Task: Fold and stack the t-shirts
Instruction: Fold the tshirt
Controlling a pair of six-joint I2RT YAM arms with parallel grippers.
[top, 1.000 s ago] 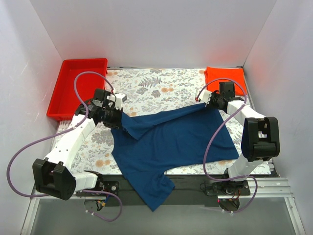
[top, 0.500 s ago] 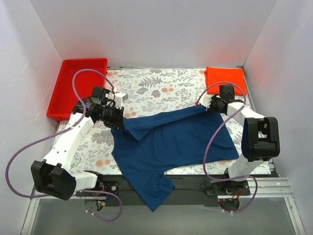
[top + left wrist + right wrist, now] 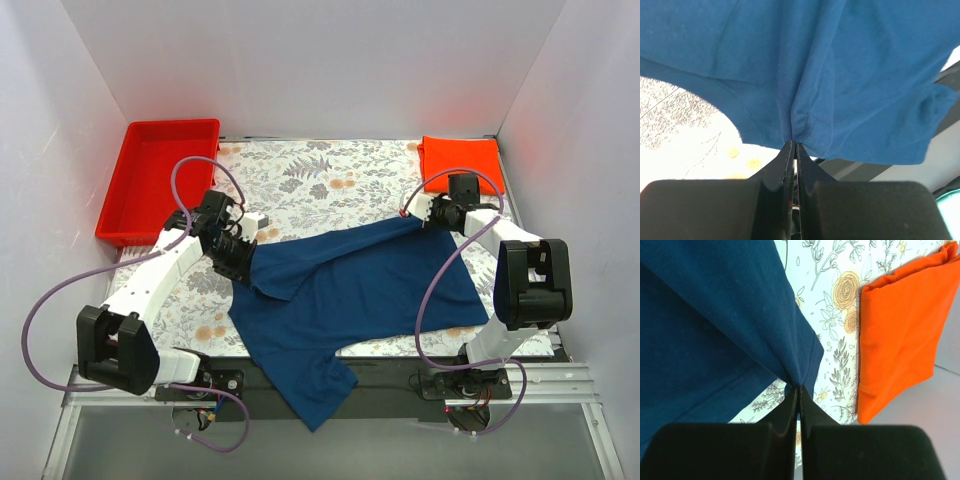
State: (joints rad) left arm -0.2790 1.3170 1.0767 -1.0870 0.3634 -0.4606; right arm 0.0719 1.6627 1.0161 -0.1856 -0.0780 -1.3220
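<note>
Top external view: white walls are seen on three sides, and the floor of the space is covered by a flowered table cloth. At the far left, a red plastic tray is set by the cloth's far left corner.

Just right of the tray, the left gripper is closed tight on the navy blue t-shirt. In the left wrist view its jaws are pressed together, and a pinch of the shirt's hem is held at the tips. The navy shirt is spread over the middle and near part of the cloth. Its left side is folded over onto itself, and one part is hung over the near edge.

On the right, the right gripper is squeezed onto the shirt's far right corner; the right wrist view shows the corner caught between the closed jaws.

An orange-red t-shirt is laid folded in the far right corner, near the right gripper. A strip of flowered cloth is seen between it and the navy shirt.
</note>
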